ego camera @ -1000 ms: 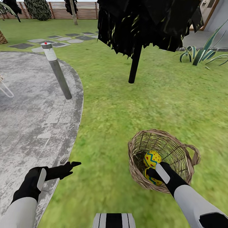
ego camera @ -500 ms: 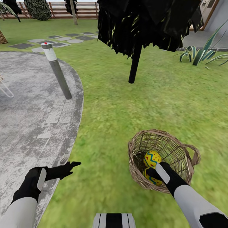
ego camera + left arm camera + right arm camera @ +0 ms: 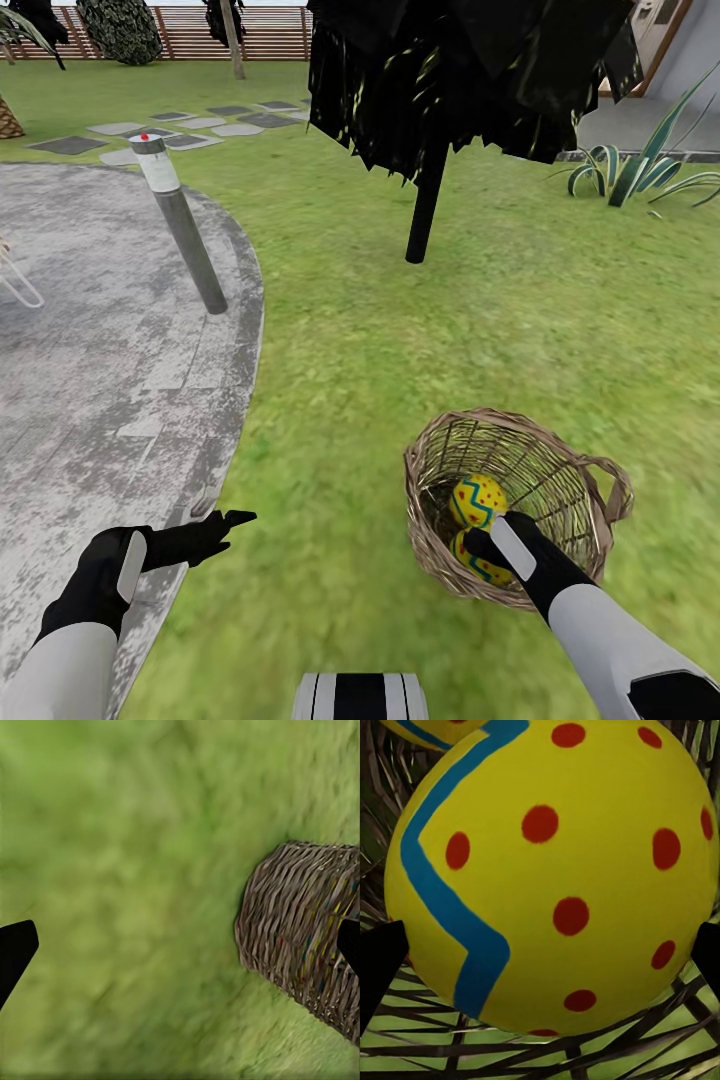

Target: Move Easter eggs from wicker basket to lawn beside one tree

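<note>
The lawn (image 3: 400, 330) and camera are unchanged; the basket (image 3: 560, 455) sits on the grass at right. Inside, the top egg (image 3: 478, 500) has shifted slightly up and left. The right gripper (image 3: 488, 545) reaches in, fingers apart around an egg (image 3: 555, 870). The left gripper (image 3: 215, 530) hovers open. No writing visible.

The wicker basket (image 3: 520, 470) is rough woven cane. The Easter egg (image 3: 555, 870) looks smooth, matt and painted. The lawn (image 3: 400, 330) is mottled grass.
</note>
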Robot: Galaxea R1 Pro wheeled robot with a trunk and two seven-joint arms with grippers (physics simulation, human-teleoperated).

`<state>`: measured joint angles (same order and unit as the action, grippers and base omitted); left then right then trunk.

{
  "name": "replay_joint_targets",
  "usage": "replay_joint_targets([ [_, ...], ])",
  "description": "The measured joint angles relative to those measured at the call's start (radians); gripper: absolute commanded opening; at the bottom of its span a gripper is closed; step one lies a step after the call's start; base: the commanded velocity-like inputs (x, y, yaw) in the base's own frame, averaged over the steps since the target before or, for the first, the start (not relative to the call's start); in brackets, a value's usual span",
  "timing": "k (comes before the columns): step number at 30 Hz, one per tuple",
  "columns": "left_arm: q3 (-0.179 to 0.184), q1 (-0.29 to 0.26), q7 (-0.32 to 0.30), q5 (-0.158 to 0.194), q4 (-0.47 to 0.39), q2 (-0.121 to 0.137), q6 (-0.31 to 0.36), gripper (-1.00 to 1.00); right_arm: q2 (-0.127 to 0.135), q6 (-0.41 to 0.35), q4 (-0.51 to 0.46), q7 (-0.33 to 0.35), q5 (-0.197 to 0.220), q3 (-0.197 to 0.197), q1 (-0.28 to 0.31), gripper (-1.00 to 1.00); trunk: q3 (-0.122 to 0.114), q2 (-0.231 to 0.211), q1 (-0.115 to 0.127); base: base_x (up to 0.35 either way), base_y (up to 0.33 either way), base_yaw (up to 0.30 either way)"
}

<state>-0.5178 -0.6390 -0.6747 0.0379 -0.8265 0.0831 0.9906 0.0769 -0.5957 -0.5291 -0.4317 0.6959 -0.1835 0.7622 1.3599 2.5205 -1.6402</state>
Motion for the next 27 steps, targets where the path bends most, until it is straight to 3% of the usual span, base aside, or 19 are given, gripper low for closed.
replay_joint_targets([
  [27,0.000,0.000,0.000,0.000,0.000,0.000,0.000,1.00,-0.002,0.001,0.003,0.000,-0.001,0.000,0.000,-1.00,0.000,0.000,0.000,0.000,0.000,0.000],
])
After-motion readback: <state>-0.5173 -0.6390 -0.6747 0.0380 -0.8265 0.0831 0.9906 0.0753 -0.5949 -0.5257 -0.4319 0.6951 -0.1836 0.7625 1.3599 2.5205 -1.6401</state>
